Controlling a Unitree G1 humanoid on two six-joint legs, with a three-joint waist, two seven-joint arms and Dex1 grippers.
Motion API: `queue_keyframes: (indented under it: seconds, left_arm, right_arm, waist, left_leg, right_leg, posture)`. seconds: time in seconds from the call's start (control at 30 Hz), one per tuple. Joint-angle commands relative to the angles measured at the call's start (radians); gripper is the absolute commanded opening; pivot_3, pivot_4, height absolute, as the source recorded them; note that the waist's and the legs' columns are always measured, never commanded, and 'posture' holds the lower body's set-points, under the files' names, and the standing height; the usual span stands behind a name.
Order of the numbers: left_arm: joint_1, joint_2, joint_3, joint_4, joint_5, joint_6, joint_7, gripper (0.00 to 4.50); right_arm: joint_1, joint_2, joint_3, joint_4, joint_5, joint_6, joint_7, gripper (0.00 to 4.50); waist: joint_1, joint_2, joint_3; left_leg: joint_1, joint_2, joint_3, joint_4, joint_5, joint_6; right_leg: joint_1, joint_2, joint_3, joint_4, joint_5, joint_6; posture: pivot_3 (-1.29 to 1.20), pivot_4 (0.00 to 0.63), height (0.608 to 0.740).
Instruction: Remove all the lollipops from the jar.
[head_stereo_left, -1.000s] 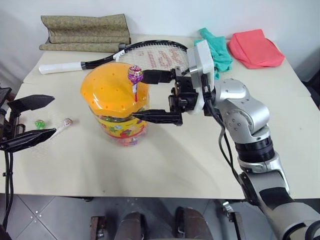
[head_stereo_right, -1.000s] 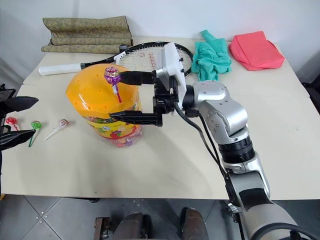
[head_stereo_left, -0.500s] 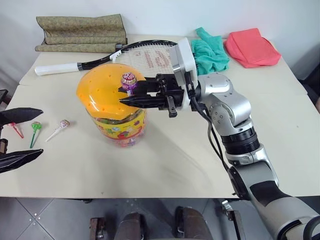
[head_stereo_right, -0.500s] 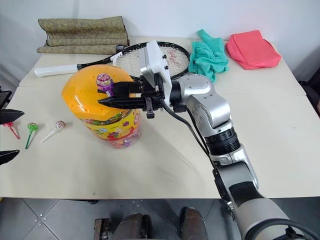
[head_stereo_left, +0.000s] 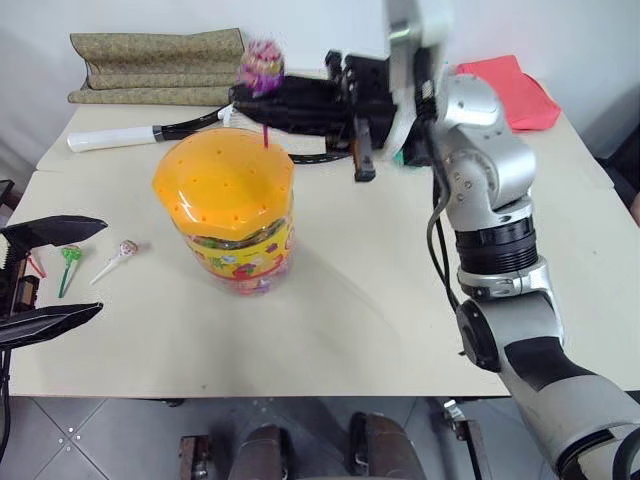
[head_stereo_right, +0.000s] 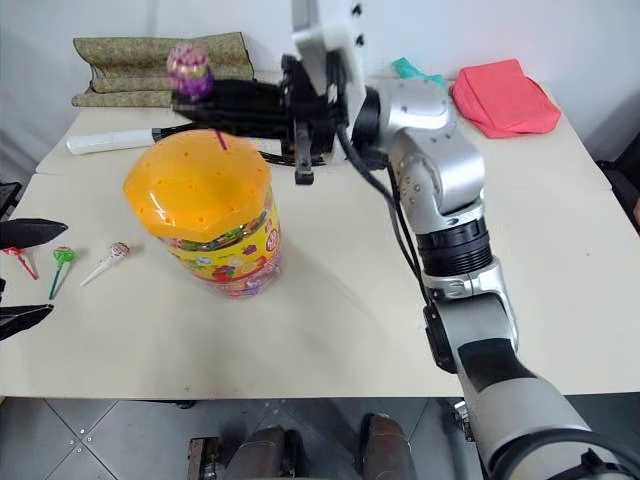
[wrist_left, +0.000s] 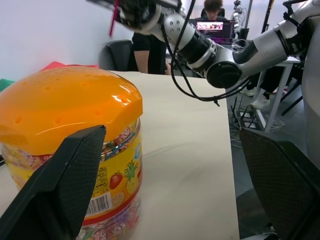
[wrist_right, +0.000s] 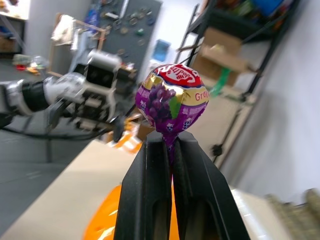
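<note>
The jar (head_stereo_left: 228, 215), a clear tub with a yellow label and a holed orange lid (head_stereo_right: 196, 180), stands left of the table's middle. My right gripper (head_stereo_left: 243, 97) hovers above its far side, shut on the red stick of a purple lollipop (wrist_right: 172, 97). The stick's lower end hangs just over the lid. Green (head_stereo_left: 71, 253), pink-white (head_stereo_left: 128, 247) and red (head_stereo_right: 20, 252) lollipops lie on the table left of the jar. Just in front of them, near the left edge, my left gripper (head_stereo_left: 95, 268) is open and holds nothing; in its wrist view the jar (wrist_left: 70, 115) lies at the left, partly behind the left finger.
A tennis racket (head_stereo_left: 150, 130) lies behind the jar. A folded olive cloth (head_stereo_left: 160, 65) rests at the back left; a teal cloth (head_stereo_right: 415, 72) and a red cloth (head_stereo_left: 515, 90) lie at the back right. A person (wrist_left: 212, 7) sits in the background.
My right gripper shut on the purple lollipop's stick and lifted it up out of the lid. The left gripper stayed open in place.
</note>
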Motion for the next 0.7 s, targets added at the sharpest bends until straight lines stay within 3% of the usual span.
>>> queue_keyframes:
  seconds: [0.03,0.23,0.37,0.53,0.7]
  left_arm:
    - [-0.005,0.018,0.016,0.026,0.002,-0.014,-0.034,4.50]
    - [0.050,0.042,0.083,0.060,0.015,-0.019,-0.063,4.50]
    - [0.079,0.052,0.104,0.068,0.016,-0.018,-0.077,4.50]
    - [0.105,0.055,0.114,0.076,0.027,-0.026,-0.080,4.50]
    - [0.111,0.033,0.080,0.057,0.046,-0.040,-0.029,4.50]
  right_arm:
    - [-0.034,-0.096,-0.088,-0.002,0.001,0.040,-0.058,0.02]
    - [0.161,-0.425,-0.076,0.001,-0.124,0.236,-0.118,0.02]
    - [0.307,-0.599,0.012,0.034,-0.222,0.353,-0.076,0.02]
    - [0.434,-0.646,0.014,0.127,-0.283,0.386,-0.124,0.02]
    - [0.469,-0.596,0.009,0.266,-0.354,0.348,-0.224,0.02]
  waist:
    - [0.001,0.000,0.000]
    - [0.009,-0.001,-0.001]
    - [0.016,0.003,0.002]
    - [0.015,0.004,0.002]
    - [0.024,0.005,0.003]
  left_leg:
    - [0.000,0.000,0.000,0.000,0.000,0.000]
    - [0.000,0.000,0.000,-0.001,0.000,0.001]
    - [0.000,0.000,0.004,-0.002,0.000,0.001]
    - [0.000,0.001,0.006,-0.002,0.000,0.001]
    - [0.000,0.001,0.007,-0.001,0.000,0.001]
  right_leg:
    - [0.000,0.000,0.000,0.000,0.000,0.000]
    - [0.001,0.000,0.000,-0.001,0.000,0.000]
    - [0.000,-0.001,0.000,-0.004,0.000,0.000]
    - [0.000,-0.001,0.000,-0.005,0.000,0.000]
    - [0.000,-0.001,0.000,-0.005,0.000,0.000]
  posture:
    - [0.00,0.150,0.740]
    - [0.00,0.150,0.740]
    - [0.00,0.150,0.740]
    - [0.00,0.150,0.740]
    - [0.00,0.150,0.740]
